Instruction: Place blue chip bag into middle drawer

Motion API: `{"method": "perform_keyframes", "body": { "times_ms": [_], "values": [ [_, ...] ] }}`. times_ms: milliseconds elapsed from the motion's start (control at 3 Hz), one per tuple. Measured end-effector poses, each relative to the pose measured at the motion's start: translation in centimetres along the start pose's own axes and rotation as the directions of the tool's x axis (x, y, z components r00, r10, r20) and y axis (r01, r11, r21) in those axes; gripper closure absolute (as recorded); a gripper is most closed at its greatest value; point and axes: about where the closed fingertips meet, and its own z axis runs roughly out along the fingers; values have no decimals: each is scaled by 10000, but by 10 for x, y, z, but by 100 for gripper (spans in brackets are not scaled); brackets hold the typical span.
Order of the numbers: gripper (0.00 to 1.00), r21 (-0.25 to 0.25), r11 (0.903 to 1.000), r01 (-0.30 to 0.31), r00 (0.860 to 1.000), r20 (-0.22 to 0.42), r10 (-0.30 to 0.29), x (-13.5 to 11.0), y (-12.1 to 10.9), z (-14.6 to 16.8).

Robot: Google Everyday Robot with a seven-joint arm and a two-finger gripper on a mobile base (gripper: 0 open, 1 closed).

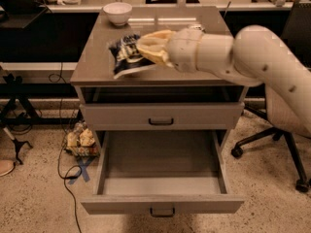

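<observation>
The blue chip bag is dark blue, crinkled, with a whitish lower edge. It hangs tilted just over the front left part of the cabinet top. My gripper reaches in from the right, and its yellowish fingers are shut on the bag's right end. The middle drawer is pulled out wide below, with a bare grey floor and a dark handle on its front panel. My arm is above and behind the drawer's opening.
A white bowl stands at the back left of the cabinet top. A taller-fronted drawer is closed above the open one. An office chair stands at the right. A snack pile and cables lie on the floor at the left.
</observation>
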Motion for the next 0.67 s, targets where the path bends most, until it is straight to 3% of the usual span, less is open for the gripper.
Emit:
{"method": "perform_keyframes", "body": {
  "times_ms": [333,667],
  "values": [
    [100,515,9987,11,9997,-230,1,9,0,-38],
    [100,515,9987,11,9997,-230,1,9,0,-38]
  ]
}}
